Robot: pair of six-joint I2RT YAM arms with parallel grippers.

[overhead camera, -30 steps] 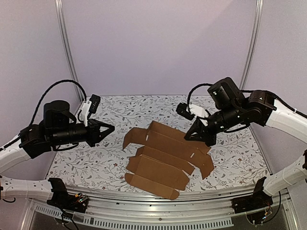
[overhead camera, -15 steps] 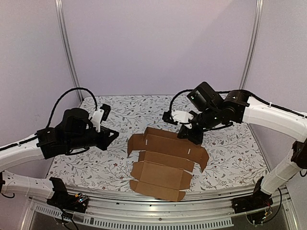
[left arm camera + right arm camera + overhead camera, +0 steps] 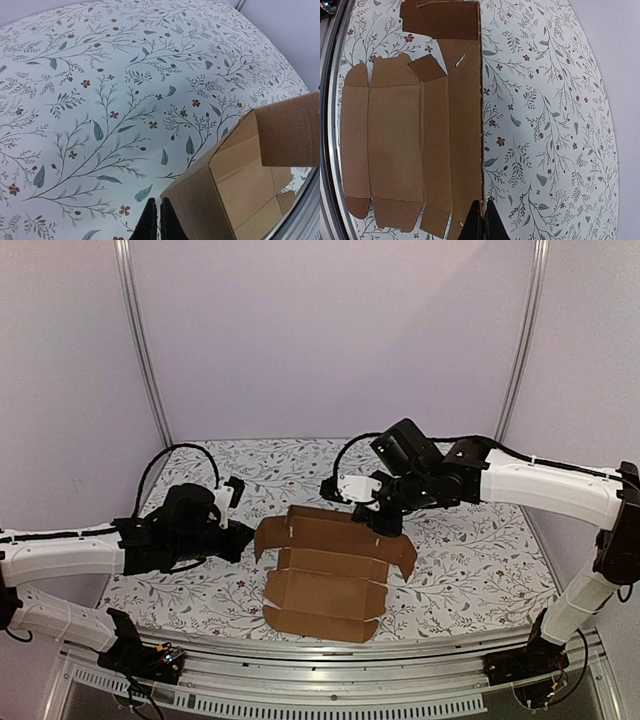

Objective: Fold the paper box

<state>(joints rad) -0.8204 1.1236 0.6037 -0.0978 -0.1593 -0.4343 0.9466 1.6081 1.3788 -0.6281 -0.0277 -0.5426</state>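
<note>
Now the paper box lies in the middle of the table, a bit toward the 6 o'clock edge where the arms are bolted on. It is a brown sheet with many flaps, and it is only partly folded. The near part lies flat, and the far side and the end flaps stand up a little. The right gripper sits at about 12 o'clock of the box, right on its far edge. In the right wrist view its two fingers are pressed tight together, and the thin card edge runs straight in between them. So it seems to pinch that far side. I think it holds on there so the side stands up and the box does not slide away. The left gripper is at 9 o'clock of the box, just beside the left end flap. Its fingers are pressed together too, with nothing between them. In the left wrist view the tips sit low, right at the foot of the raised flap, but I cannot tell if they touch it. I think the fingers are closed to make one thin point that can push the flap inward. Most of the folding is not done yet.
</note>
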